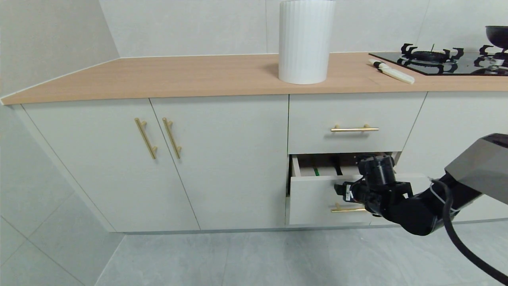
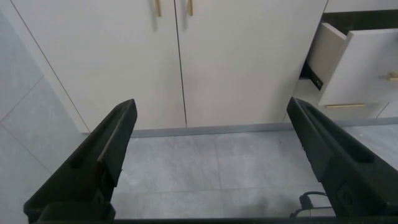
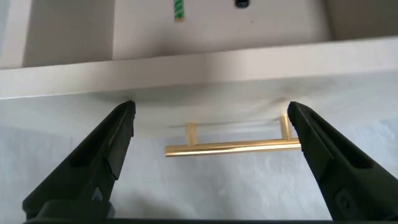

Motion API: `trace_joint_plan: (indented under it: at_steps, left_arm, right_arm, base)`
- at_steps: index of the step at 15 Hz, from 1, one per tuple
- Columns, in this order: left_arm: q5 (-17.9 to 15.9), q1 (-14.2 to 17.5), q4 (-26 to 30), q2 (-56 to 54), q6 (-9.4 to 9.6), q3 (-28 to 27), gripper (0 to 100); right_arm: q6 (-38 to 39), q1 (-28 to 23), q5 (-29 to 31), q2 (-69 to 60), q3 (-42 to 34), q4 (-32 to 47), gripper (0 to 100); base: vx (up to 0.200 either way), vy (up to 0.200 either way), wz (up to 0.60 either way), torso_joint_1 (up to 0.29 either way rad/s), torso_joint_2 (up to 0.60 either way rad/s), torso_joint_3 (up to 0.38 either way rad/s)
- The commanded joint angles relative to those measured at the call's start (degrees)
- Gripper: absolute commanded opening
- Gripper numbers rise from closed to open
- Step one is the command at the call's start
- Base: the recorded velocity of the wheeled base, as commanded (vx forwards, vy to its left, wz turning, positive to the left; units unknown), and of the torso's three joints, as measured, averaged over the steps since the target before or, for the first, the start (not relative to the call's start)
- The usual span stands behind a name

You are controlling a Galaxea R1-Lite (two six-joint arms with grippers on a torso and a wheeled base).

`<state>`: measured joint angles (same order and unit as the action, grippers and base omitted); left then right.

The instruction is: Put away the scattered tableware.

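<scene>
Right gripper (image 3: 210,111) hangs at the part-open lower drawer (image 1: 311,198), jaws apart before its gold handle (image 3: 233,147). Left gripper (image 2: 211,107) shows its jaws wide apart too.

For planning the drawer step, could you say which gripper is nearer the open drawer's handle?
Right: the right gripper faces the handle closely; the left gripper hangs aside above the floor.

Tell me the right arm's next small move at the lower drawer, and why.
Probably ease the right claw forward and close it on the gold handle. The claw is open, the handle sits untouched just ahead of it, the lower drawer is only partly open, and a utensil lies on the counter.
</scene>
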<state>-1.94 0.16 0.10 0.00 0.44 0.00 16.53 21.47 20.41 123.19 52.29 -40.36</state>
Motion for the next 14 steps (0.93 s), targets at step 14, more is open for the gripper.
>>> trace_joint_plan:
  at_steps: [14]
  left_arm:
    - [0.0,0.02,-0.01,0.0,0.0,0.0,100]
  right_arm:
    - [-0.27,-3.89,2.88,14.1,6.95,-21.16,100]
  base:
    - [0.0,0.0,0.0,0.0,0.0,0.0]
